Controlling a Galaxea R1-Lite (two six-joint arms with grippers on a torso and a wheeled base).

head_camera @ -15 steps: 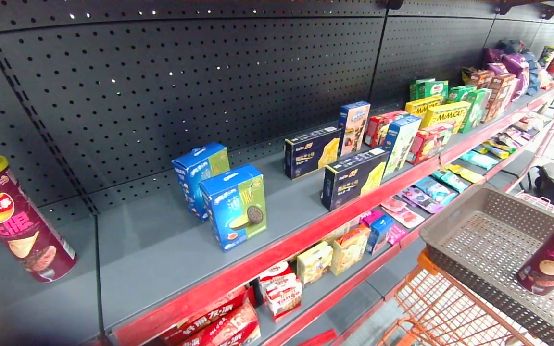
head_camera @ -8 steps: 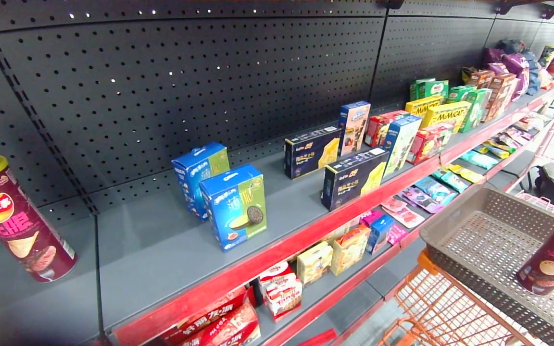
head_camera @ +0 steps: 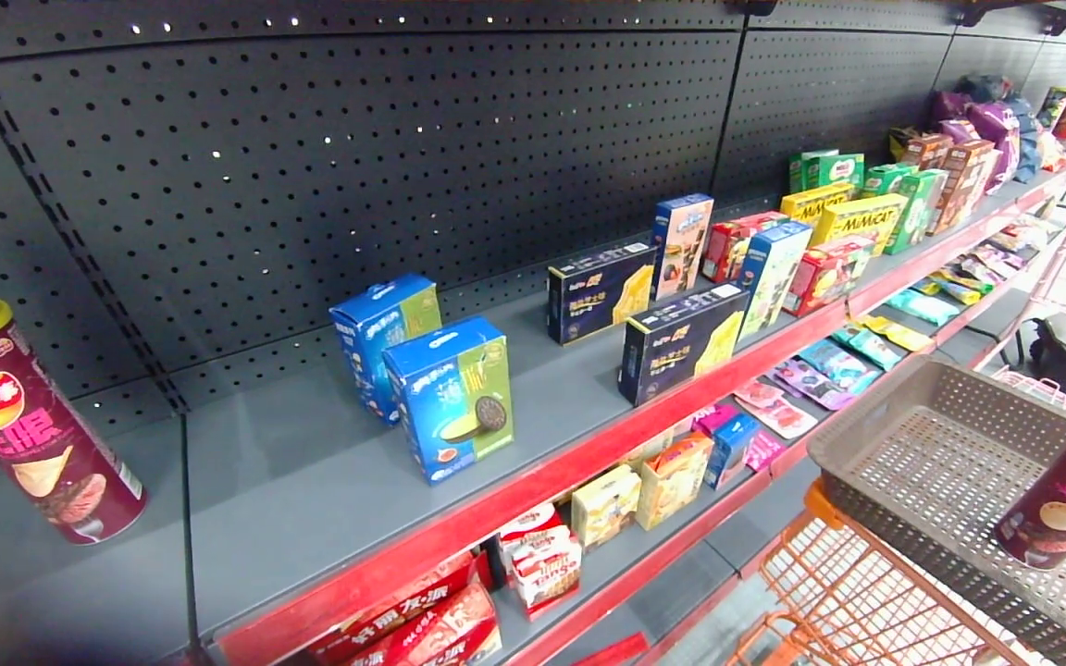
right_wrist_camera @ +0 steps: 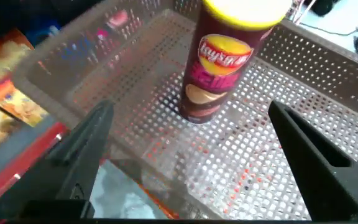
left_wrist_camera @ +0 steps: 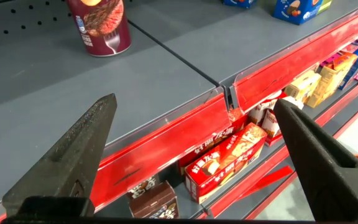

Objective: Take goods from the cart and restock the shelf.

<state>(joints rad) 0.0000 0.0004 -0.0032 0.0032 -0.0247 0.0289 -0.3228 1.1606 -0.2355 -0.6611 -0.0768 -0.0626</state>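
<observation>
A maroon chip can (head_camera: 1056,504) with a yellow lid stands upright in the grey mesh basket (head_camera: 940,462). The basket sits on top of the orange wire cart (head_camera: 857,592), out in front of the shelf (head_camera: 311,472) and toward its right end. In the right wrist view the can (right_wrist_camera: 229,68) stands on the basket floor (right_wrist_camera: 303,155). The right gripper (right_wrist_camera: 191,109) hangs above the can and a little short of it, its two fingers spread wide and touching nothing.

A second chip can (head_camera: 29,425) of the same kind stands at the left end of the shelf, near its back wall. Two blue biscuit boxes (head_camera: 454,398) stand one behind the other around the middle of the shelf. Two dark boxes (head_camera: 681,342) stand farther to the right.

The left gripper (left_wrist_camera: 194,102) hovers over the shelf's red front strip (left_wrist_camera: 166,146) with its fingers wide apart and nothing between them. The shelf's chip can (left_wrist_camera: 98,25) stands beyond it on the grey board (left_wrist_camera: 73,93). Red packets (left_wrist_camera: 222,162) lie on the level below the shelf.
</observation>
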